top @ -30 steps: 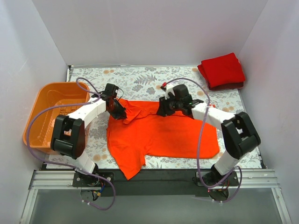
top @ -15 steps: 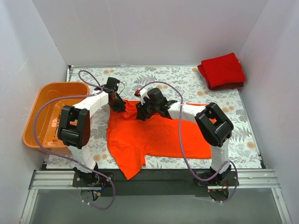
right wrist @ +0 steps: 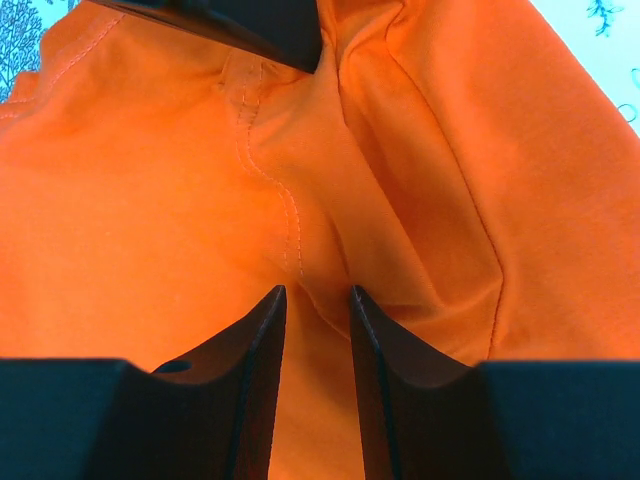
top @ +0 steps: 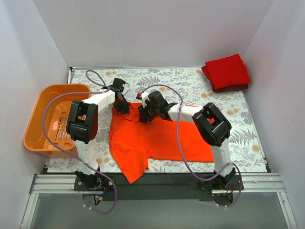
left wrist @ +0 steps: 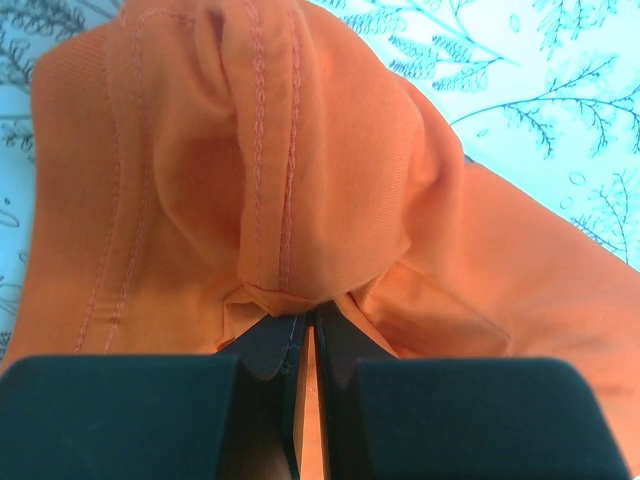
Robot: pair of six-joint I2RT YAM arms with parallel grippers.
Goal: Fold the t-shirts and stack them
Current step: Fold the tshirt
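A bright orange-red t-shirt (top: 162,140) lies spread on the flowered table, one sleeve hanging toward the front edge. My left gripper (top: 123,109) is at its back left corner, shut on a stitched fold of the cloth (left wrist: 270,240), with its tips (left wrist: 308,318) pinched together. My right gripper (top: 143,116) sits just right of it on the same back edge. Its jaws (right wrist: 318,292) stand apart, open, with a seamed ridge of the orange cloth (right wrist: 300,230) between the tips. A deeper red t-shirt (top: 226,71) lies folded at the back right.
An orange plastic basket (top: 35,119) stands at the left edge of the table. White walls close in the back and both sides. The left gripper's dark finger (right wrist: 250,25) shows at the top of the right wrist view, close to my right jaws.
My right arm has swung left across the shirt until its gripper is beside the left one, and its jaws have narrowed a little. The left gripper has shifted slightly back, still holding the cloth.
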